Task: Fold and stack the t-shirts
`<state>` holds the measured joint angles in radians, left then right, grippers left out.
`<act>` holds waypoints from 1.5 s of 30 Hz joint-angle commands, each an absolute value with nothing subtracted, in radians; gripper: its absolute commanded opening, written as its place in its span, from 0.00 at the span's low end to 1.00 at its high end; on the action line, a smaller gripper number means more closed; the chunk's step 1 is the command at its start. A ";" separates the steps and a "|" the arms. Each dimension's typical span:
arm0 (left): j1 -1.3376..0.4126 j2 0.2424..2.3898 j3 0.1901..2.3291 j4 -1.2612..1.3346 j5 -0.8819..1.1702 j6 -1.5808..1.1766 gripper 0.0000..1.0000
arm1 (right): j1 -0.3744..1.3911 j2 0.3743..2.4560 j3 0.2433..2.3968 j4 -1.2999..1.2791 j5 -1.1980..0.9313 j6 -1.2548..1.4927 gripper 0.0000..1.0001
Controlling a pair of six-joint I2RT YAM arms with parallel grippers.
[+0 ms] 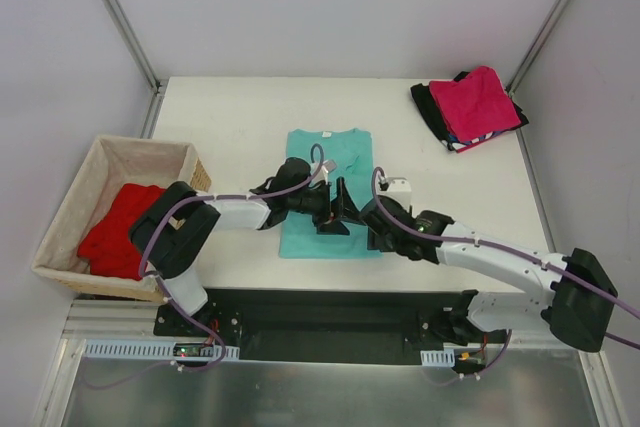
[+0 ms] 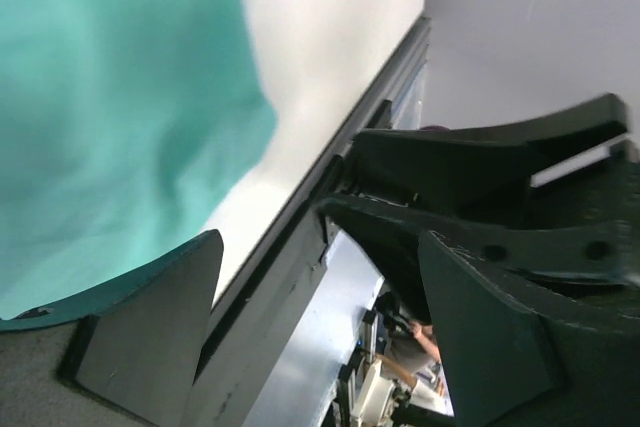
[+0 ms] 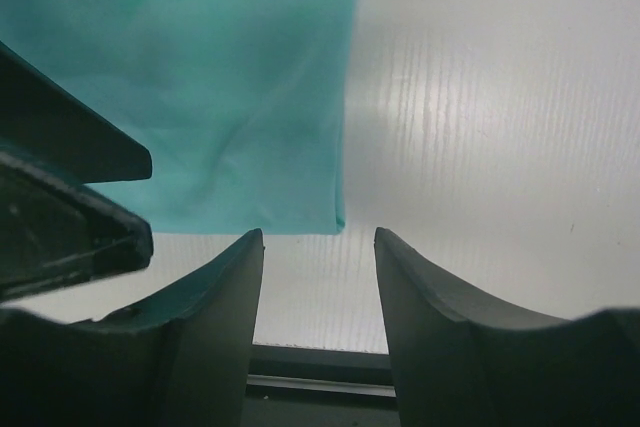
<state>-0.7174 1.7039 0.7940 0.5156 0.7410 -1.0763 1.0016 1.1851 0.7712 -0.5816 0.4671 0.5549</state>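
Observation:
A teal-green t-shirt (image 1: 328, 162) lies flat at the table's middle, folded into a long strip. My left gripper (image 1: 340, 211) hovers over its near half, open and holding nothing (image 2: 320, 317); the teal cloth (image 2: 120, 97) lies off to one side of it. My right gripper (image 1: 377, 227) stands open beside the shirt's near right corner (image 3: 335, 222), with bare table between its fingers (image 3: 318, 247). At the back right sits a stack with a magenta-pink t-shirt (image 1: 482, 102) on top, a black one (image 1: 428, 107) under it and a striped edge (image 1: 470, 143). A bright red t-shirt (image 1: 120, 227) lies in the basket.
A tan wicker basket (image 1: 110, 152) with cloth lining stands at the left edge. The two grippers are close together over the near part of the shirt. A metal rail (image 1: 330, 352) runs along the near table edge.

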 commanded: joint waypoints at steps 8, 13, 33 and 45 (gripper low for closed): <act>-0.551 1.615 0.739 0.413 0.709 -0.907 0.80 | 0.969 1.293 0.893 -0.491 0.428 0.477 0.52; -0.522 1.649 0.732 0.428 0.713 -0.888 0.80 | 0.957 1.353 0.896 -0.414 0.374 0.477 0.52; -0.486 1.654 0.698 0.453 0.729 -0.891 0.79 | 0.956 1.548 0.818 -0.258 0.262 0.512 0.51; -0.476 1.632 0.680 0.446 0.721 -0.888 0.79 | 0.954 1.511 0.730 -0.241 0.268 0.534 0.51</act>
<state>-0.4892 1.6787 0.6983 0.4320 0.7166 -0.9211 0.9588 1.5253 0.7811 -0.2115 0.2729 0.5064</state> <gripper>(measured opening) 0.793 0.513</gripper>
